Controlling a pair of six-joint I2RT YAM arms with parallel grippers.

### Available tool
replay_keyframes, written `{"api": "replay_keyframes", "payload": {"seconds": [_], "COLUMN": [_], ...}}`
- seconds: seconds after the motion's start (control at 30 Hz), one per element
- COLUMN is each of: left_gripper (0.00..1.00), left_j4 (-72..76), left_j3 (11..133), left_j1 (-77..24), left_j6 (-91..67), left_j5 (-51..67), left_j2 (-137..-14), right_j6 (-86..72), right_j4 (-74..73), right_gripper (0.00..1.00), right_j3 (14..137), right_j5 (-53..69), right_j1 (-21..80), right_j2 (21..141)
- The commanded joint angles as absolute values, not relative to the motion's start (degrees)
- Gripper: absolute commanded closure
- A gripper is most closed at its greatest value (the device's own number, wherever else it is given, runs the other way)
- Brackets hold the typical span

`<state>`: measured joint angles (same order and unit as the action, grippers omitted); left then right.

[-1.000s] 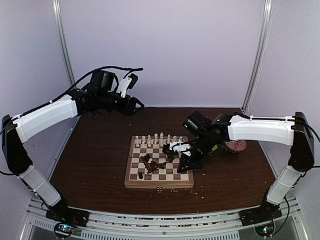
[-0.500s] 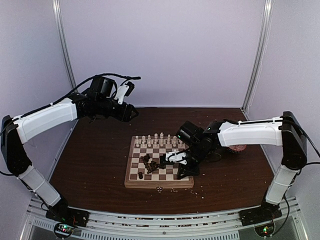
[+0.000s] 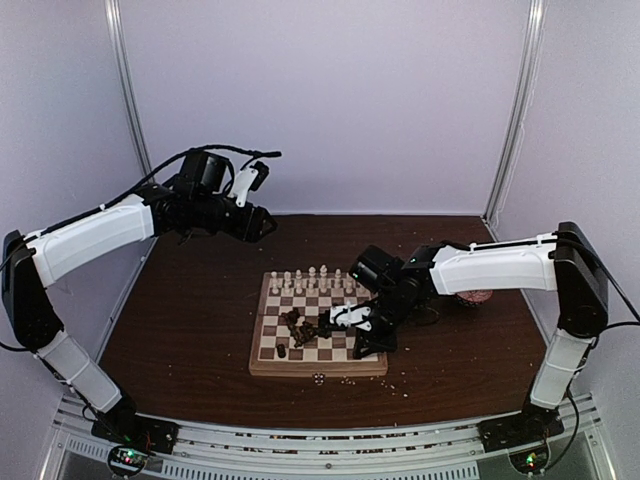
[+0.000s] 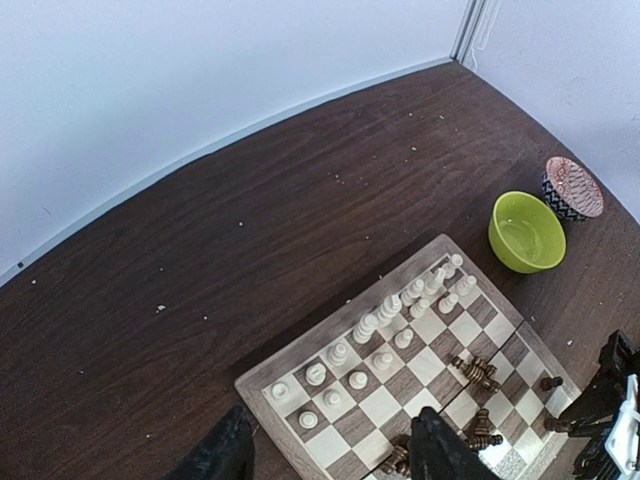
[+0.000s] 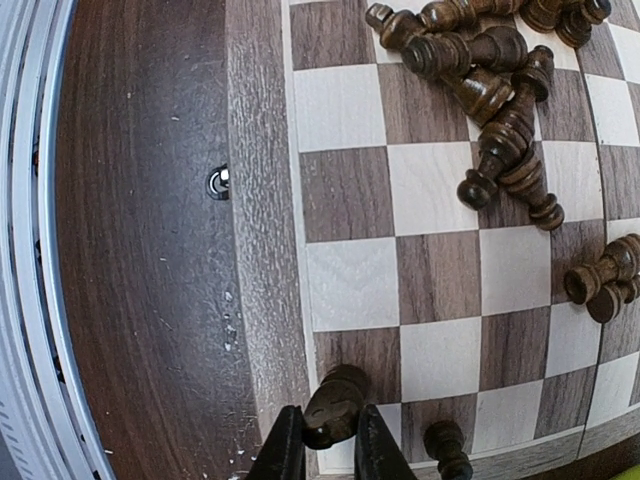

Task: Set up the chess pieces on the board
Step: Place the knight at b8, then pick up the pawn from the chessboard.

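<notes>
Pinched roughly upright in right gripper (image 5: 320, 445): dark brown piece (image 5: 335, 400), over the board's (image 5: 255, 250) near-edge row, just inside the rim. Heaped toward mid-board, lying flat: remaining dark pieces (image 5: 500, 90). Spread, raised well apart at far left: left gripper (image 4: 330, 455)

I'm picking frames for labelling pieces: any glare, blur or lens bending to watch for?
Top external: soft even light, no glare, but the chess pieces are tiny. Left wrist: sharp, with a faint sheen on the board near the frame's bottom. Right wrist: wide-angle bending bows the board's rim and the table edge; the dark piece in the right gripper looks sharp.
</notes>
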<state>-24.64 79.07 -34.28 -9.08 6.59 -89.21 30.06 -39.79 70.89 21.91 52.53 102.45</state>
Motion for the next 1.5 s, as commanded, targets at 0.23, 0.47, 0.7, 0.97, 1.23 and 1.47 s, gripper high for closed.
{"api": "replay_keyframes", "payload": {"seconds": [0.23, 0.47, 0.7, 0.97, 1.23, 1.47], "left_gripper": [0.44, 0.44, 0.44, 0.44, 0.45, 0.45], "left_j4": [-24.34, -24.6, -24.94, -24.99, -25.22, -25.4], "left_j3": [81.3, 81.52, 81.74, 81.83, 81.81, 82.0], "left_j1": [-34.1, -34.11, -34.11, -34.11, -34.12, -34.11], "left_j6": [-8.82, -8.79, -8.75, -8.84, -8.71, -8.7], "left_j5": [7.75, 7.91, 8.1, 8.3, 8.23, 8.52], "left_j2": [-89.8, -90.08, -90.01, -90.1, -89.78, -89.58], "right_j6": [29.44, 29.15, 28.84, 24.6, 19.2, 16.61], "right_j4": [-38.85, -38.69, -38.73, -43.55, -46.1, -47.2], "right_gripper": [0.87, 0.77, 0.54, 0.56, 0.65, 0.68], "right_j3": [72.33, 72.29, 72.31, 82.28, 92.39, 95.82], "right_j5": [21.34, 21.19, 21.12, 20.93, 13.06, 15.26], "right_j1": [52.84, 52.82, 52.71, 47.74, 46.79, 46.87], "right_j2": [103.78, 103.96, 101.3, 99.24, 109.9, 115.36]}}
